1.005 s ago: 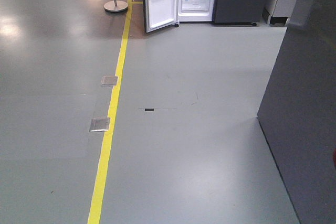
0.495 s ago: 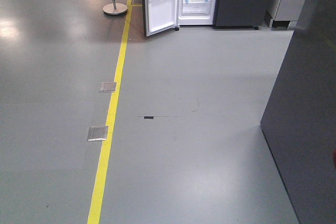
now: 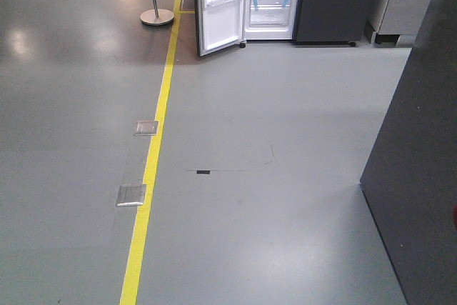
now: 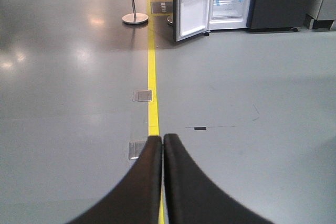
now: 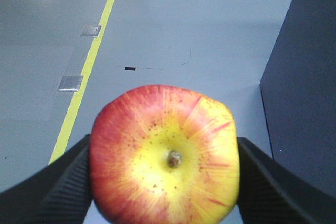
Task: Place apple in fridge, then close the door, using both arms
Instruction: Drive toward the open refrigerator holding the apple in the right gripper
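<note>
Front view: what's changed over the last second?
The camera advanced toward the fridge: it, the floor plates and the black tape mark slid down the frame, and the counter block shifted right. Unchanged: the door stands open. The right hand grips the apple now, but there is no earlier wrist picture to compare.

open floor to fridge; counter block right

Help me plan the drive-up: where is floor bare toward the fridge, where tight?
Bare floor runs between the yellow line and the dark counter block, right up to the fridge. Tighter at the far end: the open door juts out beside the line, with a post base just left of it.
</note>
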Robot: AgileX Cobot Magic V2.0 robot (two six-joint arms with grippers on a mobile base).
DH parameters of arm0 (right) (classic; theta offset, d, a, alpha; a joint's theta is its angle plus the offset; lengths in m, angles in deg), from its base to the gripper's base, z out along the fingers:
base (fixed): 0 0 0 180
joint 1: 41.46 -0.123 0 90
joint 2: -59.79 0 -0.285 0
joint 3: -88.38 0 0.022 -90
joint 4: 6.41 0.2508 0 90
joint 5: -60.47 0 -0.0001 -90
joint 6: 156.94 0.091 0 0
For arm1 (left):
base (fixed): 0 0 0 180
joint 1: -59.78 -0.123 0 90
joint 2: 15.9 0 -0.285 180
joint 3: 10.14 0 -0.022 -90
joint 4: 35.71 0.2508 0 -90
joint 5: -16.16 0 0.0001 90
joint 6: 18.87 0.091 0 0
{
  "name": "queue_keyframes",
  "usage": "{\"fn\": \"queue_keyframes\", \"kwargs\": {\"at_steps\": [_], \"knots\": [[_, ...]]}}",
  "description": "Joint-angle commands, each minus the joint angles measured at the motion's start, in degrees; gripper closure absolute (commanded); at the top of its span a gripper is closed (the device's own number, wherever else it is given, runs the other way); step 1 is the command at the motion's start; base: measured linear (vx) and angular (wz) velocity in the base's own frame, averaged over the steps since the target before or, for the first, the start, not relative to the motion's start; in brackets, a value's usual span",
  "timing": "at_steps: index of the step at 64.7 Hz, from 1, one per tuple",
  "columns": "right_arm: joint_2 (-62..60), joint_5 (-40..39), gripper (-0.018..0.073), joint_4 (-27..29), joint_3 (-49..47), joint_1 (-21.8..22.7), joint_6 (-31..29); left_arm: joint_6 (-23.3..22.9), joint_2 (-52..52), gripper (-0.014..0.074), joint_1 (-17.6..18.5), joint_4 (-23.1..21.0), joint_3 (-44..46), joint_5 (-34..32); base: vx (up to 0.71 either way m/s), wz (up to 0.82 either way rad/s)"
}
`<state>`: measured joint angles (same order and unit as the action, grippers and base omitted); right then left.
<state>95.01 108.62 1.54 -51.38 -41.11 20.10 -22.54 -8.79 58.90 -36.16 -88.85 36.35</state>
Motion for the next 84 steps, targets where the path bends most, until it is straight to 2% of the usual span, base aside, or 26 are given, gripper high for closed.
{"fn": "queue_keyframes", "kwargs": {"at_steps": [1, 84], "knots": [[0.3, -4.3, 0.0365, 0.2, -1.4, 0.0, -0.4, -0.1, -0.8, 0.0602, 0.1, -0.2, -1.1, -4.0, 0.15, 0.02], [0.3, -4.3, 0.0365, 0.2, -1.4, 0.0, -0.4, -0.1, -0.8, 0.0602, 0.1, -0.2, -1.1, -4.0, 0.13, 0.02]]}}
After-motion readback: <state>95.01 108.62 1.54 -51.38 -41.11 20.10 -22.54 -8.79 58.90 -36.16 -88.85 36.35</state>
